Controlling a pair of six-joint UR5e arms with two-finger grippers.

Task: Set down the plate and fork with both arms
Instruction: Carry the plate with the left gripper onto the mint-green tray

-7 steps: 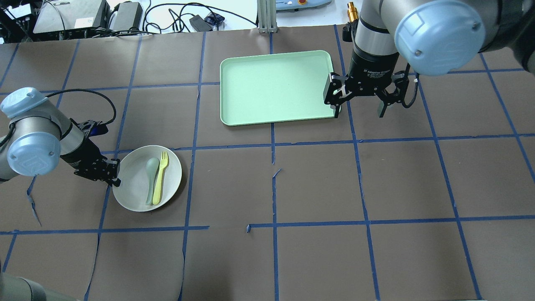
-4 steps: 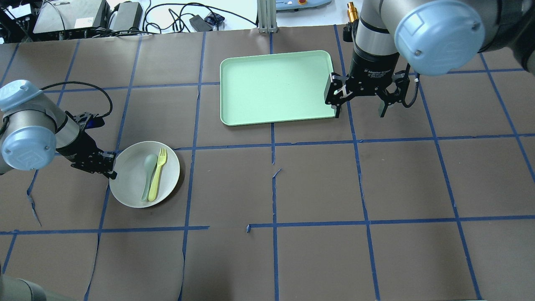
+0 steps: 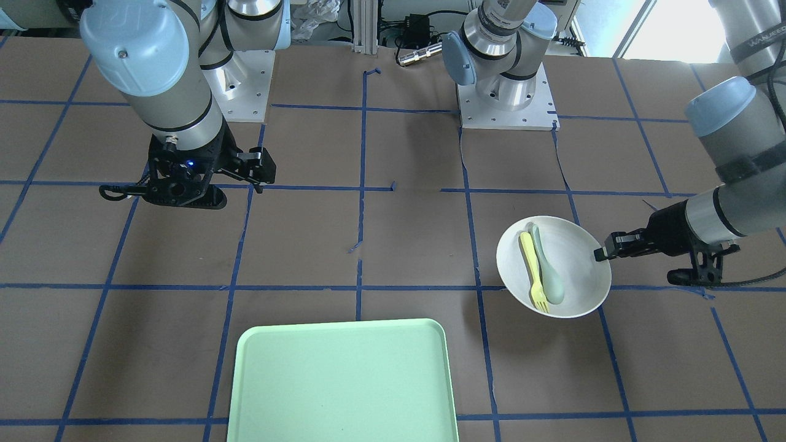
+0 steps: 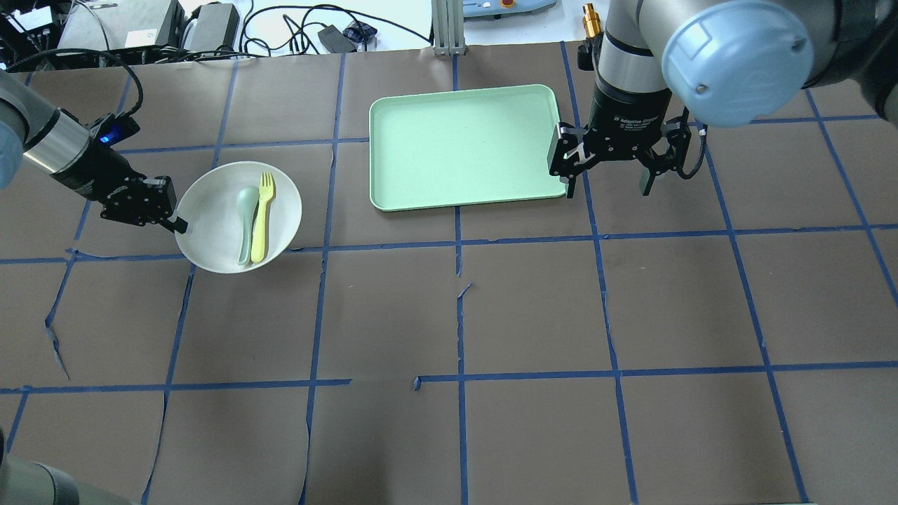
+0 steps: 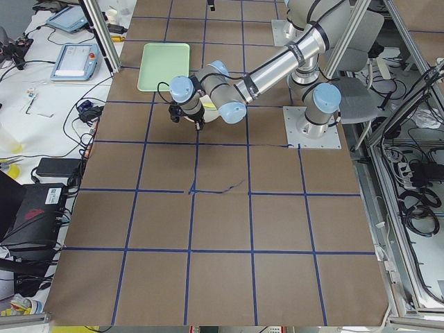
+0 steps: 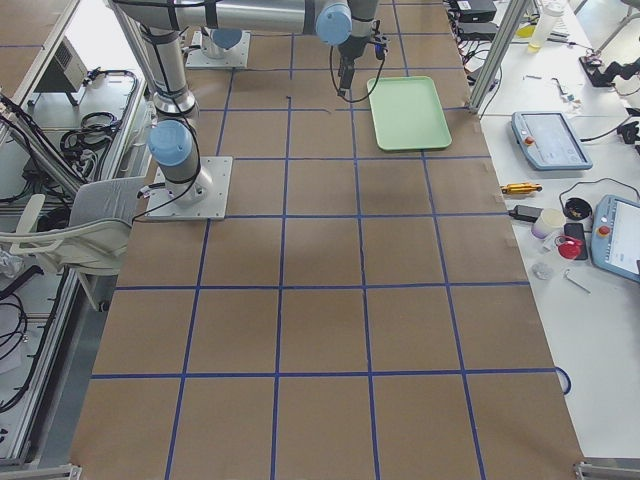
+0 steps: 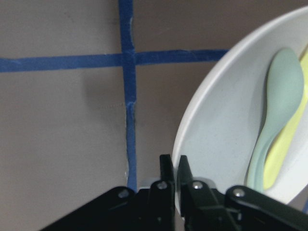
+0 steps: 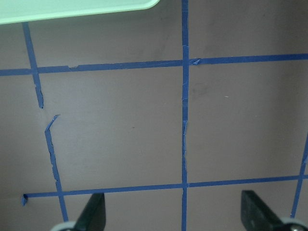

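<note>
The off-white plate (image 4: 226,228) hangs lifted and tilted above the table at the left, also in the front view (image 3: 571,258) and the left wrist view (image 7: 226,139). The pale-yellow fork (image 4: 261,215) lies in it beside a grey-green spoon (image 4: 245,214). My left gripper (image 4: 175,223) is shut on the plate's left rim. My right gripper (image 4: 609,179) is open and empty, hovering just right of the mint-green tray (image 4: 421,147).
The tray lies at the table's far middle, also in the front view (image 3: 344,380). Blue tape lines cross the brown table cover, torn in places. Cables and boxes sit beyond the far edge.
My left gripper has lifted the plate, with fork and spoon in it, and carried it away from the robot, toward the table's far side. The right arm has barely moved.
</note>
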